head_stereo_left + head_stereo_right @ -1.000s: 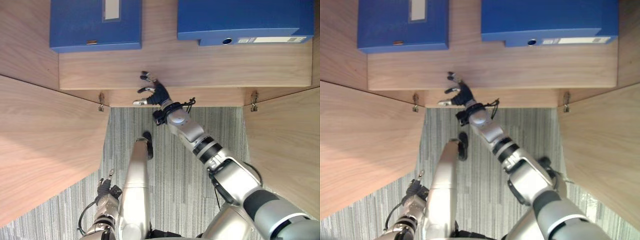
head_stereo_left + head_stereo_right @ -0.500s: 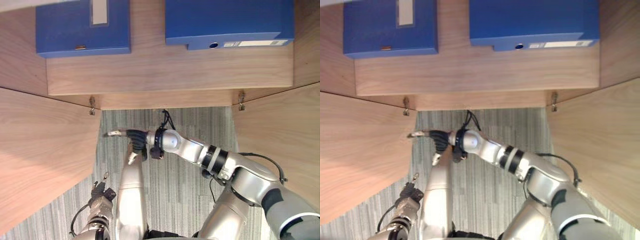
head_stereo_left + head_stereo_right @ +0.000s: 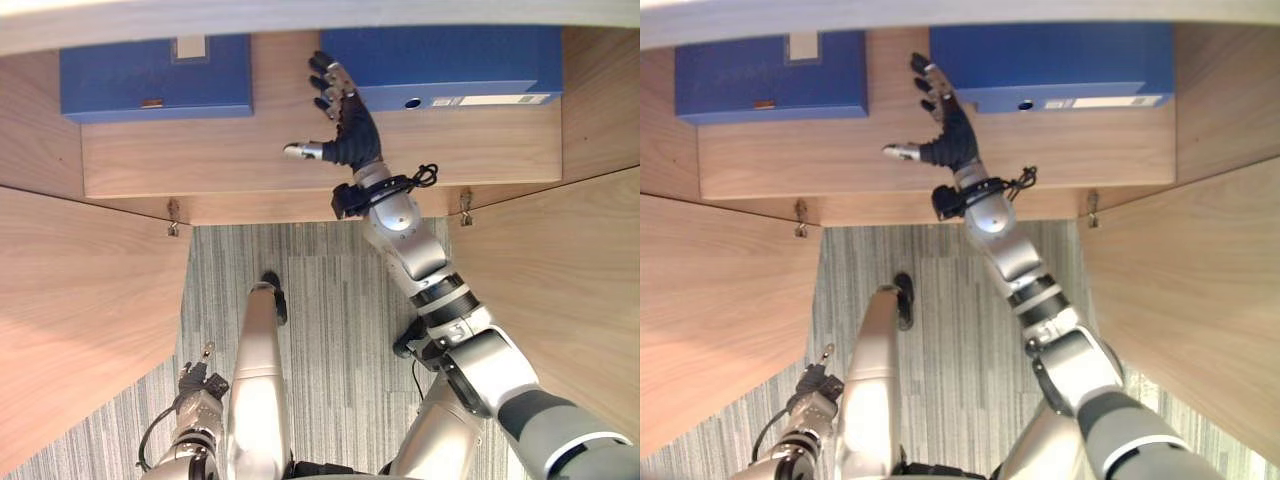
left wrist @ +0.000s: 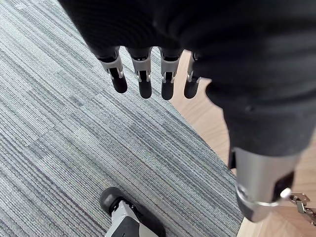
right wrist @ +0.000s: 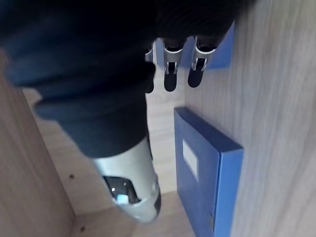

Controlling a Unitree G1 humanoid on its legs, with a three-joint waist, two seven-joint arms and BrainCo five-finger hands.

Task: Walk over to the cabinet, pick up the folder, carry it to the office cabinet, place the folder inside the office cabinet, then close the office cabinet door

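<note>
Two folders lie on shelf (image 3: 230, 150): left folder (image 3: 155, 78), right folder (image 3: 450, 65). Left hand (image 4: 144, 81) low over carpet (image 4: 59, 123), fingers straight, empty. Right hand (image 3: 345, 125) between folders, fingers spread, empty, just beside right folder. Likely grasp next: pinch its left edge squarely, lift level.

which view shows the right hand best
The left eye view: the whole right hand shows, fingers spread open over the cabinet shelf. The right eye view matches it; the right wrist view gives its dark cover and fingertips.
</note>
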